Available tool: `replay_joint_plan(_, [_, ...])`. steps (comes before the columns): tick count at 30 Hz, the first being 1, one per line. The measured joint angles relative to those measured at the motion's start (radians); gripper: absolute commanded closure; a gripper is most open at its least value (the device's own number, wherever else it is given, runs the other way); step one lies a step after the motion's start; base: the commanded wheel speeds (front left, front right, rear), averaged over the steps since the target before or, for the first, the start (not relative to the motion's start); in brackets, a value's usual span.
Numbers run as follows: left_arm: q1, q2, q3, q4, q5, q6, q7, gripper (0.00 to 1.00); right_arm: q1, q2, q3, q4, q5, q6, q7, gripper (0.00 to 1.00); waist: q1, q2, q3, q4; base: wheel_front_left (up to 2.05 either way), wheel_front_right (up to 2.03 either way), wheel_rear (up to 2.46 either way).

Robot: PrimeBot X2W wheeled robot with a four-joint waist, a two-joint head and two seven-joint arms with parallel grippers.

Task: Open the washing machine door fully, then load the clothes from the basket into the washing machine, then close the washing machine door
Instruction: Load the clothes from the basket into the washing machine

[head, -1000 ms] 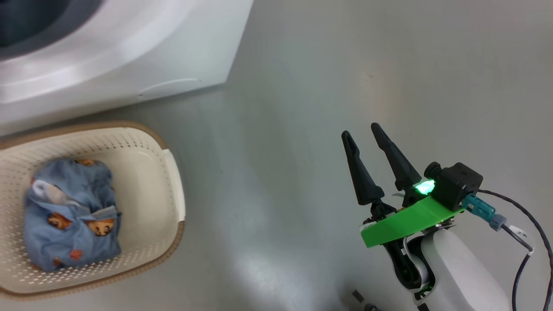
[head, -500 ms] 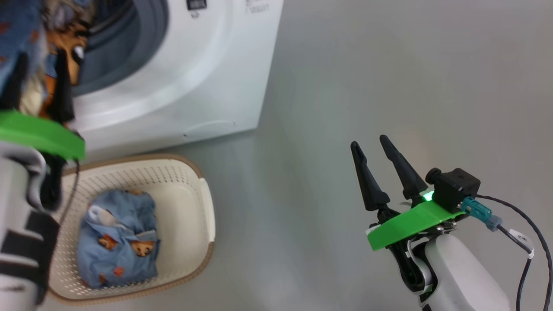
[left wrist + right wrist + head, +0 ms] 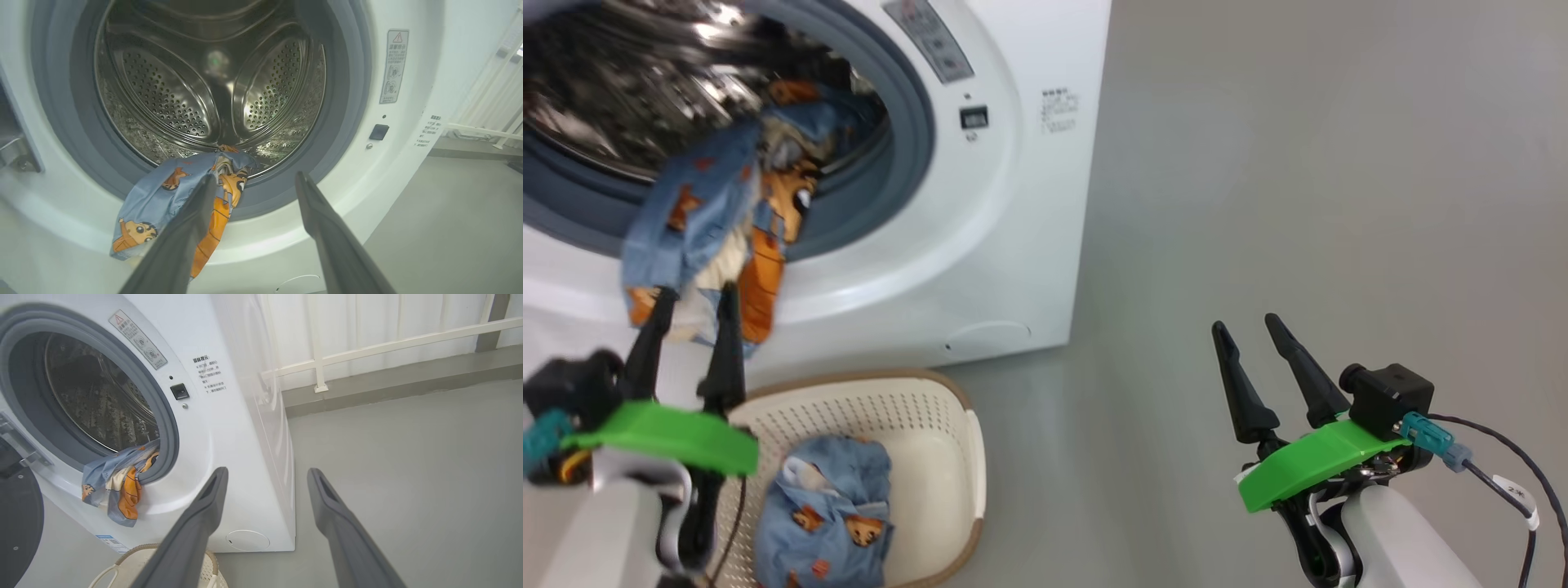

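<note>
Nearest, the dark-fingered left gripper (image 3: 696, 292) is held spread open and empty before the big white front-loading washing machine (image 3: 1013, 204), the right gripper (image 3: 1245, 323) likewise open beside it. Light blue cartoon-print clothes (image 3: 825, 514) are kept in the cream perforated plastic basket (image 3: 915, 425) at its foot. Farther, one garment (image 3: 698, 220) is draped over its grey rubber gasket (image 3: 915, 122).

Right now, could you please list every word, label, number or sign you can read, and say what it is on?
Warning label on the washer front: a red triangle sign; its print is too small to read.
Small print to its lower right: too small to read.
Blue label low on the front: blurred.
Cable tag: unreadable.
</note>
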Motion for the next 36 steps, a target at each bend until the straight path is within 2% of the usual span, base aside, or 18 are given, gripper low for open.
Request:
replay_joint_plan(9, [0.235, -0.026, 0.082, -0.171, 0.051, 0.03, 0.0, 0.0, 0.03, -0.018, -0.001, 0.001, 0.0, 0.0, 0.0, 0.0, 0.0, 0.0, -0.109, 0.038, 0.0, 0.0, 0.0])
replay_joint_plan(19, [0.408, -0.037, 0.135, -0.311, 0.088, 0.059, 0.0, 0.0, 0.037, -0.026, -0.002, -0.002, 0.0, 0.0, 0.0, 0.0, 0.0, 0.0, -0.161, 0.061, 0.0, 0.0, 0.0])
replay_joint_plan(23, [0.441, -0.057, 0.138, -0.344, 0.096, 0.068, 0.0, 0.0, 0.04, -0.039, -0.013, -0.005, 0.0, 0.0, 0.0, 0.0, 0.0, 0.0, -0.168, 0.069, 0.0, 0.0, 0.0])
replay_joint_plan(36, [0.444, -0.071, 0.147, -0.373, 0.102, 0.077, 0.0, 0.0, 0.04, -0.044, -0.015, -0.006, -0.009, 0.0, 0.0, 0.0, 0.0, 0.0, -0.17, 0.074, 0.0, 0.0, 0.0])
